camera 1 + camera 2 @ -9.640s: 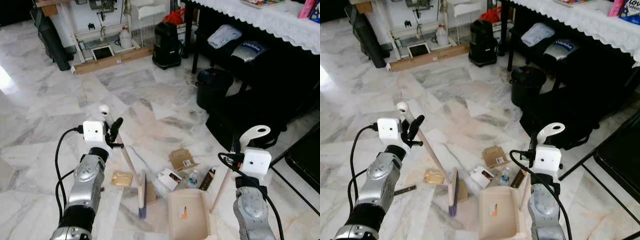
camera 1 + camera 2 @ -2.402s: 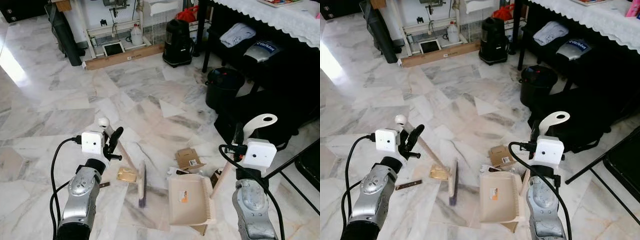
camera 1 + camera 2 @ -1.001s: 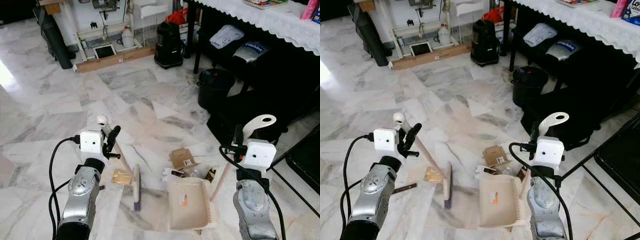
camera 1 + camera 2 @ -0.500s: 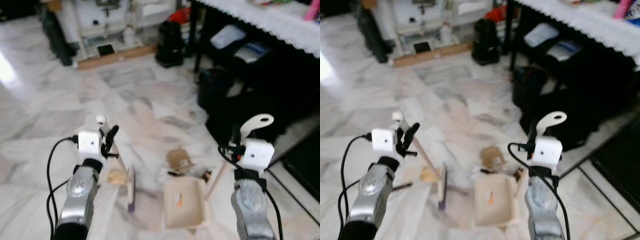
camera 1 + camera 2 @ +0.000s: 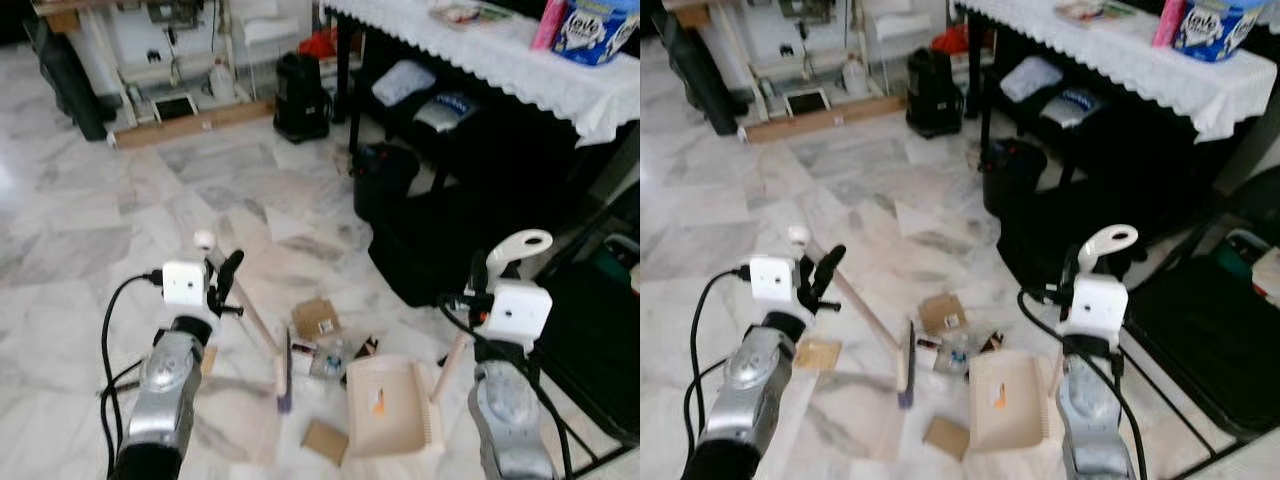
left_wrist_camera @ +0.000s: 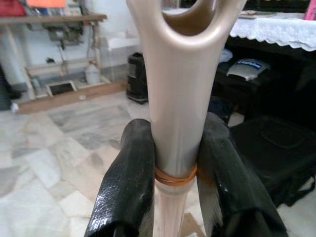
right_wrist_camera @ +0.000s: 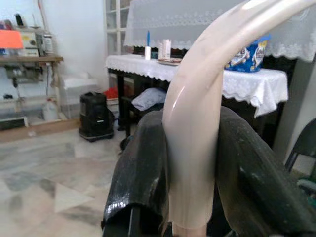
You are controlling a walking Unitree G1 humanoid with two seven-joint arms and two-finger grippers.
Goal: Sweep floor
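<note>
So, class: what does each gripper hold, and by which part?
Left gripper: broom, near its handle's top. Right gripper: dustpan, by its handle's upper end.

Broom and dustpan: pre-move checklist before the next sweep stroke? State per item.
1. Left gripper shut on the broom handle: ok, fingers clamp both sides in the left wrist view.
2. Right gripper shut on the dustpan handle: ok.
3. Broom head down on the floor: ok.
4. Dustpan on the floor with its open mouth facing the litter: cannot tell which edge is open.
5. Litter between broom and dustpan: not ok; the small pile sits there, but a cardboard box lies beyond and a cardboard piece lies nearer the robot.
6. Black bags apart from the dustpan: ok.
</note>
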